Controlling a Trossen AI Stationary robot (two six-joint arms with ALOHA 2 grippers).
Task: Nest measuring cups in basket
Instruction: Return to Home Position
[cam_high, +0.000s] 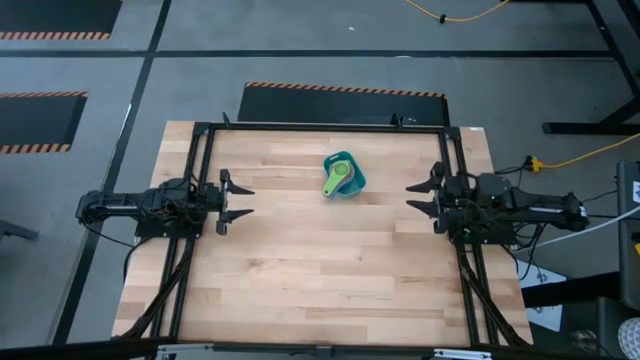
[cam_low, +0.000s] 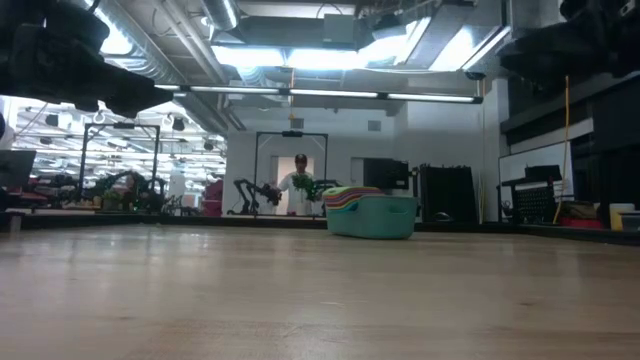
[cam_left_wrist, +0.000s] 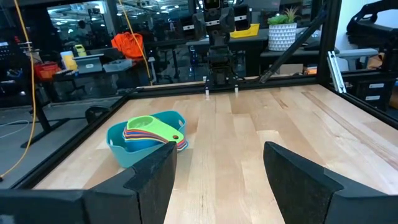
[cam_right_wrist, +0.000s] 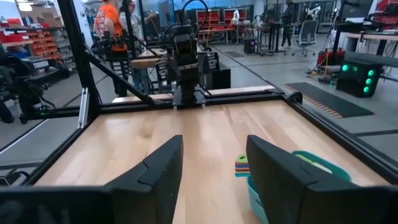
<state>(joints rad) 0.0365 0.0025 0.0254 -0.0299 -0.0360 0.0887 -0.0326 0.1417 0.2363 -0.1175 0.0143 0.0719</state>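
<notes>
Here, nested measuring cups in basket at 12 o'clock: light, stiff plastic, prob. best pinched at rim; L gripper at 9 and R gripper at 3 gape empty.

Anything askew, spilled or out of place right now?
Nothing stands out. The measuring cups sit nested in the basket, green on top, handles poking over its rim. Left pincer and right pincer wait open at the sides of the table.

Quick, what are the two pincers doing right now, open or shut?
Left pincer: open, holding nothing, parked at the table's left side.
Right pincer: open, holding nothing, parked at its right side.
</notes>
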